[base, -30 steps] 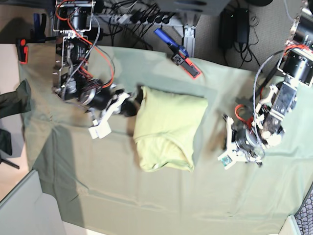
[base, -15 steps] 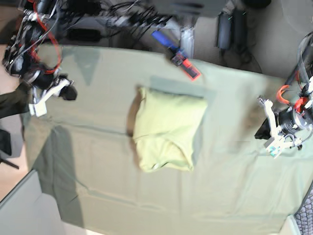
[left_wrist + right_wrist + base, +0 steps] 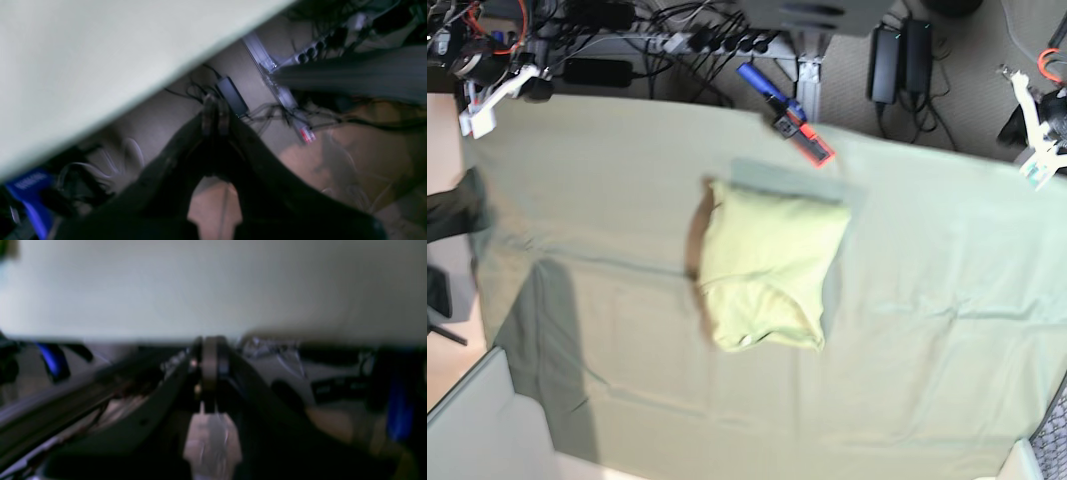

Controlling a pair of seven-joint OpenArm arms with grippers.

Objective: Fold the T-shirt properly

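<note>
Black tool (image 3: 213,113) fingers — white bracket beside, red cable (image 3: 1054,68) looped.

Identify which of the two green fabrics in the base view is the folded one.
The T-shirt, the smaller, brighter yellow-green piece, is folded into a compact bundle; the duller grey-green table cloth lies spread flat beneath it.

Both wrist views motion-blurred; left tool (image 3: 1039,168) cut by base frame edge; T-shirt (image 3: 767,264) collar tag hidden
</note>
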